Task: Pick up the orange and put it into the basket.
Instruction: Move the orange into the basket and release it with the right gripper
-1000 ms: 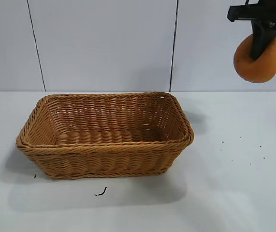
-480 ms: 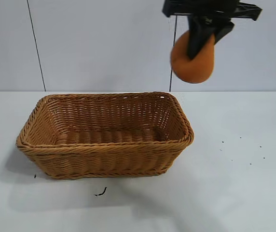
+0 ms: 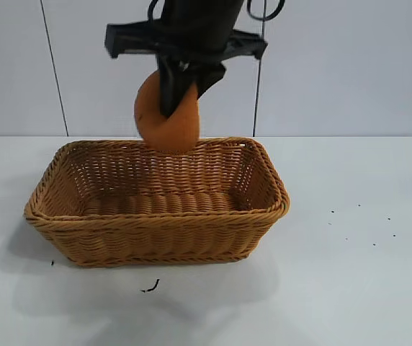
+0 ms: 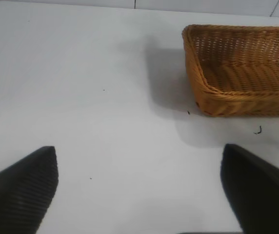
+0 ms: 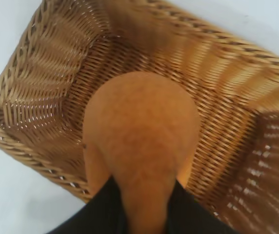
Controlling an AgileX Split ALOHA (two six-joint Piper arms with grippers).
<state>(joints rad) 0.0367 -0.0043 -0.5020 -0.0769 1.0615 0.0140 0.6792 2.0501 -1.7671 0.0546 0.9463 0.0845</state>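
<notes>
The right hand (image 3: 171, 101) hangs over the basket (image 3: 263, 209), its dark fingers clamped on the orange (image 3: 164, 122), which bulges out below them and looks squeezed rather than round. Straight under the hand lies the woven floor of the basket, and the fruit sits above the middle of the opening, clear of the back rim, not yet down inside. Farther back is where I would worry: if the fingers let go there, the orange may clip the braided rim or the flaring back wall and bounce out onto the desk (image 3: 350, 274) behind. A soft, pinched fruit could also cling to one finger and swing off line as it comes free, and a hand lowered carelessly could knock the rim and shove the light basket aside. Farther out, well away to one side, the left hand (image 4: 139, 195) rests low over bare desk with its fingers spread wide and nothing between them. A few dark specks lie on the desk beyond the basket. I can see no brand, label or writing anywhere.
</notes>
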